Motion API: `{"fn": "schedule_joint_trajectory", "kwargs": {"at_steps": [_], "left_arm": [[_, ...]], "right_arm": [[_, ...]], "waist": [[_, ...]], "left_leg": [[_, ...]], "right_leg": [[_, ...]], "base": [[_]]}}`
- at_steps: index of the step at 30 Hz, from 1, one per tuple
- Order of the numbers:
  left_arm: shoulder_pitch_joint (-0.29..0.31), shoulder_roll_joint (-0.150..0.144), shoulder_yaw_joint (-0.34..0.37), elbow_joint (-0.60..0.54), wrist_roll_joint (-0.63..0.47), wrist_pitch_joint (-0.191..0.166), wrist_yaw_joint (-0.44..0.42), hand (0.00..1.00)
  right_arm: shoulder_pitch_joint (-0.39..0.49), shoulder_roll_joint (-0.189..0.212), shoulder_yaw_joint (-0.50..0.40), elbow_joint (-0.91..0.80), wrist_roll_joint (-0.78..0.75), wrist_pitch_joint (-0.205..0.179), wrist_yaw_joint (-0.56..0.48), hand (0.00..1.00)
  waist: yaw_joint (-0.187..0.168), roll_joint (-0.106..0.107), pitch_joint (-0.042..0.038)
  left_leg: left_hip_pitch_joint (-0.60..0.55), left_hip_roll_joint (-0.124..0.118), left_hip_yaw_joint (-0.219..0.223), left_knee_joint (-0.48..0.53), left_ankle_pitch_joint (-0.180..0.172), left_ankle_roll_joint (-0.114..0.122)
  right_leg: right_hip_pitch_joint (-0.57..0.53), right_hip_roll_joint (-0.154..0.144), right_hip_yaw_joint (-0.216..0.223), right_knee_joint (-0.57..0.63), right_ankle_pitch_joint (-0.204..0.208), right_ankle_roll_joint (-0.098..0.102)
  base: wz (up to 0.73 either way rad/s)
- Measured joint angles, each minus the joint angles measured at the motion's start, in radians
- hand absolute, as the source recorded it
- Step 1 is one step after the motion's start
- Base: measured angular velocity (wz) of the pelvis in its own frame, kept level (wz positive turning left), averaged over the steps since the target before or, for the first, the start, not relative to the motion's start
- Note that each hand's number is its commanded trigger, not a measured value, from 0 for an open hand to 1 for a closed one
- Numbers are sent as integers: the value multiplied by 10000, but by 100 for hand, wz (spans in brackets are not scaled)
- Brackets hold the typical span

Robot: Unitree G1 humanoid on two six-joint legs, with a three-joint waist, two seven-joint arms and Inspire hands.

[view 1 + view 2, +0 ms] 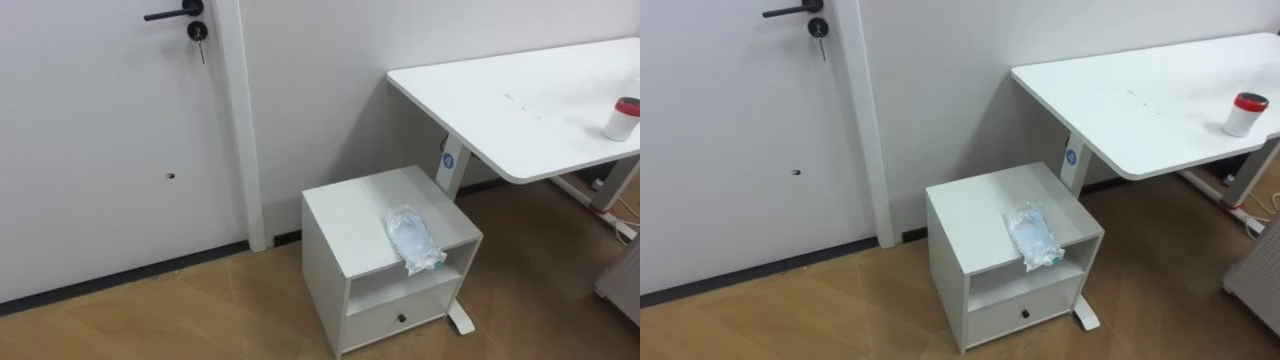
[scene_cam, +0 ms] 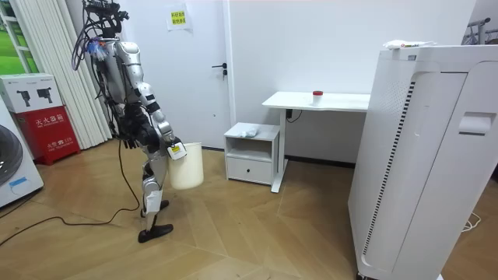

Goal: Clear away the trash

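Plastic bag (image 1: 413, 238), 1, clear and crumpled: lies at the front right edge of the low cabinet (image 1: 345, 215) top, untouched. Step judged: approach; next calls for walking closer, then reaching down. Room view adds the robot standing well apart, right hand (image 2: 174, 149) at a white bin (image 2: 187, 167); its finger state cannot be told.

Head stereo pair down onto cabinet (image 1: 350, 215); distant room view likewise
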Motion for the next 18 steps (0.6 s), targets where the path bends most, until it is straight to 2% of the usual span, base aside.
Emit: {"fn": "schedule_joint_trajectory", "kwargs": {"at_steps": [5,14,15,18], "left_arm": [[106,-8,-17,0,2,0,2,0],[307,-14,-19,0,12,46,4,0],[308,-15,-18,2,14,52,2,0],[305,-15,-18,6,11,55,2,0]], "right_arm": [[4,0,17,-3,-6,11,-8,100],[23,0,20,-25,-5,1,-11,100],[22,0,20,-19,-6,0,-10,100],[25,0,13,19,-6,-6,-8,100]], "waist": [[6,-27,-21],[7,18,13],[6,72,-9],[2,67,-5]], "left_leg": [[38,-1,15,-8,0,0],[42,0,17,-5,0,1],[39,0,16,-7,0,1],[58,0,14,-31,2,-1]], "right_leg": [[19,-5,32,7,0,0],[21,-9,38,11,0,1],[17,-10,34,10,-1,2],[31,-10,32,11,-2,2]], "base": [[0],[0],[0],[0]]}}
